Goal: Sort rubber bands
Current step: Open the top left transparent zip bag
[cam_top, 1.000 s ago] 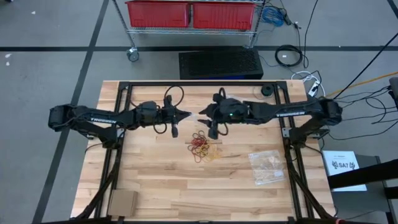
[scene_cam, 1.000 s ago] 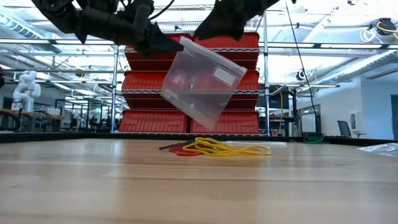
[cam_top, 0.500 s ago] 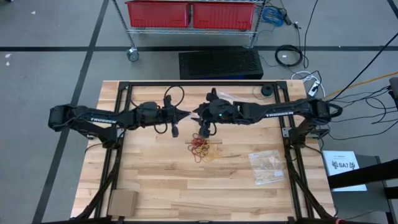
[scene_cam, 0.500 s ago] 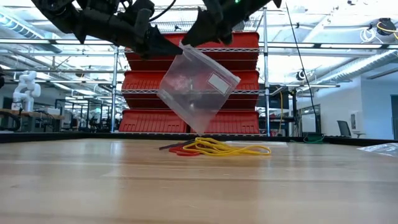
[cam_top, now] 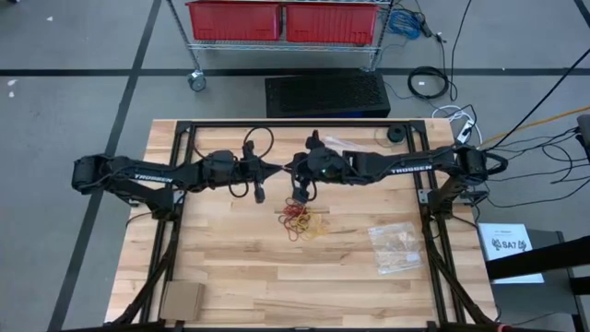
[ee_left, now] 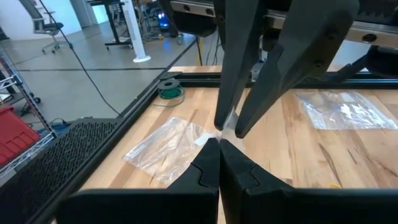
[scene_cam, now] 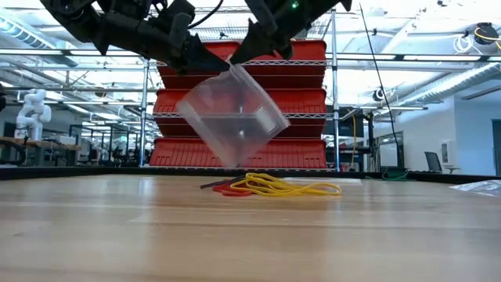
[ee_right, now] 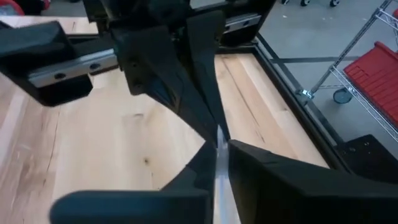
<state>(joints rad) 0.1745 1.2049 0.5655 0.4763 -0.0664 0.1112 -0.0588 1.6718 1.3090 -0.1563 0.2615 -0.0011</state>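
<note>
From above, my arms cover most of the clear bag (scene_cam: 231, 113), and I cannot make out its contents from the level view either. The bands (cam_top: 302, 219) are hard to count, but red and yellow ones can be told apart. At the counter's (cam_top: 230, 267) right, the second bag's (cam_top: 398, 247) contents are too small to tell.

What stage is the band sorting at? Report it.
Done: a clear bag lies on the table's right side with something inside. In hand: the left gripper and right gripper both pinch a clear bag held above the pile. Left: the rubber bands lie mixed on the table.
</note>
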